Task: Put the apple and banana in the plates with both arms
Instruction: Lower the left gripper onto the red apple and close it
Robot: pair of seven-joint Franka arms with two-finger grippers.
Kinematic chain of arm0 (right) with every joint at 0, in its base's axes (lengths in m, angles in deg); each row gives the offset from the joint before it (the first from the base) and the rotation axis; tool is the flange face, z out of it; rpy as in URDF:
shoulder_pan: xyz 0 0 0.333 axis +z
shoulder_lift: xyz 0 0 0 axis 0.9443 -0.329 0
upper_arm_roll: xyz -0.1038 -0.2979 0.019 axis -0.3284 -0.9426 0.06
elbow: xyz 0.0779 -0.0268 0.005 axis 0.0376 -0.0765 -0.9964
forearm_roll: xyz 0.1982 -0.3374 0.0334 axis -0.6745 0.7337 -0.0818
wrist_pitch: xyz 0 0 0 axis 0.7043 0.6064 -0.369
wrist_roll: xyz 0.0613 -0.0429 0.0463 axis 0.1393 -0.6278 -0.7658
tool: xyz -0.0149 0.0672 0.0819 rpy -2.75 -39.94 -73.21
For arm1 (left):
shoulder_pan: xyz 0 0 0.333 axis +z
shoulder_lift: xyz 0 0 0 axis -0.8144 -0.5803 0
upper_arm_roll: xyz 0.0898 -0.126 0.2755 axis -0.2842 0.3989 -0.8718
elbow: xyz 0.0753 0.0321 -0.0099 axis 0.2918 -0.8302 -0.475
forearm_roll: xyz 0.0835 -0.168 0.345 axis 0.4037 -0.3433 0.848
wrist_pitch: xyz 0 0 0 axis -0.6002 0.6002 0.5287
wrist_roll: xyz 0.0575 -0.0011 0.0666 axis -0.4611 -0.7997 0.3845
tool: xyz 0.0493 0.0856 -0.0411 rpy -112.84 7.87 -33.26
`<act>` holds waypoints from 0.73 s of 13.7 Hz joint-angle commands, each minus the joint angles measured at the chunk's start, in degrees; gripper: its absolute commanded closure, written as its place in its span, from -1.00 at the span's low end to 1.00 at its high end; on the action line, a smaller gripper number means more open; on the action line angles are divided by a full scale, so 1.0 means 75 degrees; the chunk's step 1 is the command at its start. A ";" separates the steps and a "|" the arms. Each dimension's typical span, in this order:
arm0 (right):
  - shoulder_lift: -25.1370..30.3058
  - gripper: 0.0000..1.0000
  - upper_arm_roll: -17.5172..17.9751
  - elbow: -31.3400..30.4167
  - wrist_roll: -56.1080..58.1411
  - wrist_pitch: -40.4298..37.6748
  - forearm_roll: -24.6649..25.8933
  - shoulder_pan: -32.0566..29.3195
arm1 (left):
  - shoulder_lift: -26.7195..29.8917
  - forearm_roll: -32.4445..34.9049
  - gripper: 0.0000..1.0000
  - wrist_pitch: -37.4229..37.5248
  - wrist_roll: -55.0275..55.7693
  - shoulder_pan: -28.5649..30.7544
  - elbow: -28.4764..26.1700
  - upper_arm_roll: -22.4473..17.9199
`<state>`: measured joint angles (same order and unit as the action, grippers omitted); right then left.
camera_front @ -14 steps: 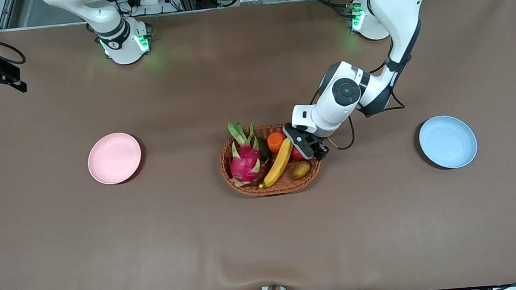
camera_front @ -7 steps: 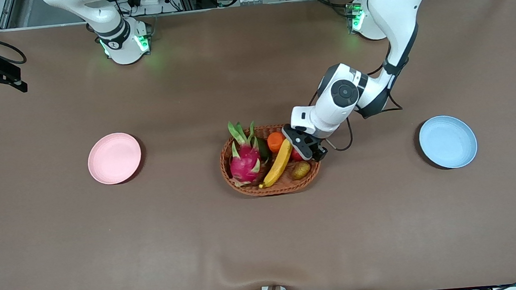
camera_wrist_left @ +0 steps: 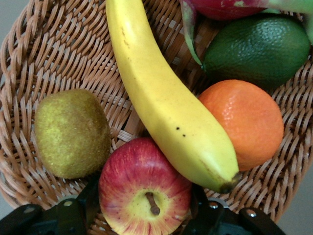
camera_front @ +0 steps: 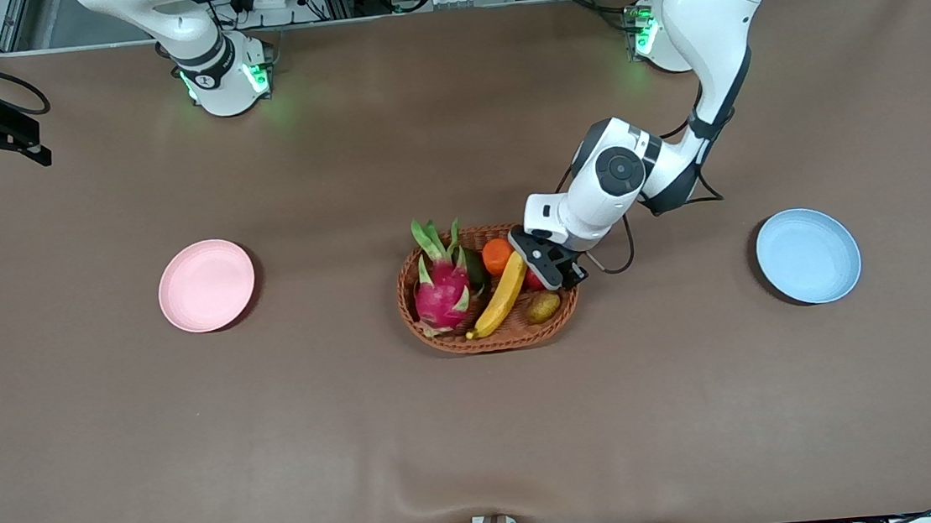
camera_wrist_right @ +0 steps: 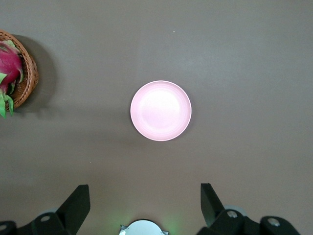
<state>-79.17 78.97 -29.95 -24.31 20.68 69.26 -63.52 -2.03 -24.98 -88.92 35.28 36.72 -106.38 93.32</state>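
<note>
Two plates sit bare in my front view, pink plate [camera_front: 206,285] toward the right arm's end of the table [camera_front: 480,429], blue plate [camera_front: 808,255] toward the left arm's end. Left gripper [camera_front: 544,266] is down in the basket [camera_front: 438,338], beside the banana [camera_front: 502,294]. Left wrist view: fingers [camera_wrist_left: 89,198] closing in on either side of the apple [camera_wrist_left: 145,187], banana touching it. Right wrist view: right gripper [camera_wrist_right: 143,205] spread wide, holding nothing, waiting above the pink plate [camera_wrist_right: 160,110]. I judge lift next, blue plate nearest.
</note>
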 commanded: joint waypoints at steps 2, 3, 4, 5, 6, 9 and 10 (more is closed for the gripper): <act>-0.0012 -1.00 -0.0083 0.0270 -0.0124 -0.0024 -0.0123 0.0108 | 0.0406 0.0157 0.25 0.0245 0.0072 0.0065 -0.0061 -0.0007; -0.0012 -1.00 -0.0083 0.0352 -0.0124 -0.0036 -0.0228 0.0120 | 0.0605 0.0157 0.25 0.0665 0.0083 0.0077 -0.0049 -0.0007; -0.0012 -1.00 -0.0095 0.0423 -0.0124 -0.0047 -0.0403 0.0108 | 0.0827 0.0157 0.25 0.1075 0.0095 0.0077 -0.0038 -0.0007; -0.0012 -1.00 -0.0095 0.0482 -0.0124 -0.0059 -0.0486 0.0108 | 0.1015 0.0157 0.25 0.1369 0.0107 0.0077 -0.0038 0.0005; -0.0012 -1.00 -0.0083 0.0505 -0.0124 -0.0059 -0.0510 0.0120 | 0.1191 0.0157 0.25 0.1628 0.0107 0.0088 -0.0026 0.0017; -0.0047 -1.00 -0.0083 0.0739 -0.0159 -0.0024 -0.1047 0.0271 | 0.1636 0.0157 0.24 0.2471 0.0095 0.0298 0.0068 0.0017; -0.0163 -1.00 -0.0071 0.0868 -0.0345 -0.0024 -0.1130 0.0446 | 0.1789 0.0157 0.23 0.2694 0.0025 0.0415 0.0068 0.0017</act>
<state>-79.20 79.01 -25.99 -24.49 20.73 62.99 -62.84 8.43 -24.83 -72.29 35.28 37.90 -105.45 93.26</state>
